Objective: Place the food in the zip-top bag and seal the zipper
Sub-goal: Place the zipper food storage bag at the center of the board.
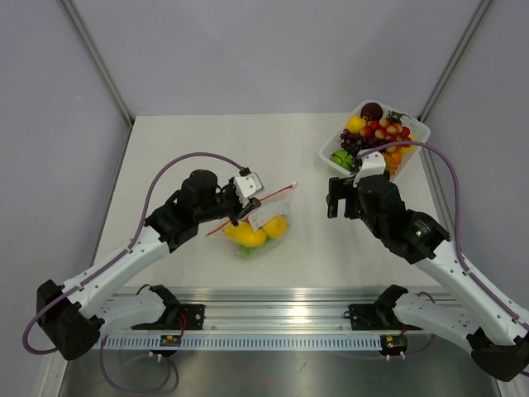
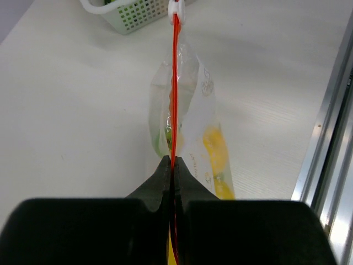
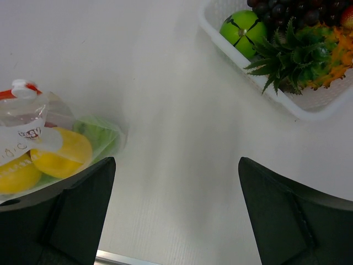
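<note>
Zip-top bag (image 1: 260, 225) hangs from the left gripper above the table (image 1: 207, 149) at centre, just ahead of the left arm. Inside it is the food (image 1: 252, 234): glossy yellow rounded pieces over a green one (image 3: 102, 135).

Left gripper (image 2: 172, 165): clenched on the middle of the zipper (image 2: 175, 83), with the strip pinched between the jaws. Top view: the zipper's long axis runs from 8 o'clock to 2 o'clock. The white slider (image 2: 175, 6) sits at the far 2 o'clock end.

Right gripper (image 1: 339, 203): released, jaws spread wide, holding nothing. It hovers over bare table between bag and tray (image 1: 417, 132). From it the bag lies at 9 o'clock and the tray at 1 o'clock. It is the nearer arm to the slider end.

Materials: the bag is clear, thin, crinkled film with a white label patch, slack and easily dragged. The zipper is a thin, stiff orange-red strip, and the tray is white rigid lattice.

Judgement: the strip reads as one closed line along its visible length; full seal not confirmable
</note>
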Robot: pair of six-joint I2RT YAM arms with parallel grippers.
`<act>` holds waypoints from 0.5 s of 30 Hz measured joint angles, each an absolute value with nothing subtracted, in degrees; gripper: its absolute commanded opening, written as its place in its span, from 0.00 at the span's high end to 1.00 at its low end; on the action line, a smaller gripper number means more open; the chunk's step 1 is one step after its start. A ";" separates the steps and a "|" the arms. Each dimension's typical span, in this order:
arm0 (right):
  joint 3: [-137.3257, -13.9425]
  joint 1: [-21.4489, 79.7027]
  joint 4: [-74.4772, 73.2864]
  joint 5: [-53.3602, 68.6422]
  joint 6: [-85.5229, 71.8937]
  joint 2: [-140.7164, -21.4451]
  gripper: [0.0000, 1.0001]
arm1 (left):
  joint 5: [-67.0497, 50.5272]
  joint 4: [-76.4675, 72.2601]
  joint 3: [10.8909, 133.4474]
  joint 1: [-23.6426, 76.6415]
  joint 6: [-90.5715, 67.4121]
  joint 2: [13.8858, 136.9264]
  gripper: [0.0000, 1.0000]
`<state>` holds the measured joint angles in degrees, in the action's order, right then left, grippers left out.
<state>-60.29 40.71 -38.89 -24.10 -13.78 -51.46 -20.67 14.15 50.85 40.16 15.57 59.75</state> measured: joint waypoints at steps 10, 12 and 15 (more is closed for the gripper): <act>-59.13 40.47 -39.79 -25.21 -15.03 -49.25 0.01 | -16.69 17.23 64.23 32.38 22.55 67.81 1.00; -58.81 40.45 -40.16 -25.76 -15.03 -48.36 0.01 | -16.67 17.32 66.37 30.24 23.22 68.53 1.00; -58.78 40.36 -40.66 -26.09 -15.00 -47.62 0.00 | -15.99 17.12 69.56 28.49 24.29 70.11 1.00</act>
<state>-58.78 40.36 -40.66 -26.09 -15.00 -47.62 -15.99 17.12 69.56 28.49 24.29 70.11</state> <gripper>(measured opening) 0.993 0.012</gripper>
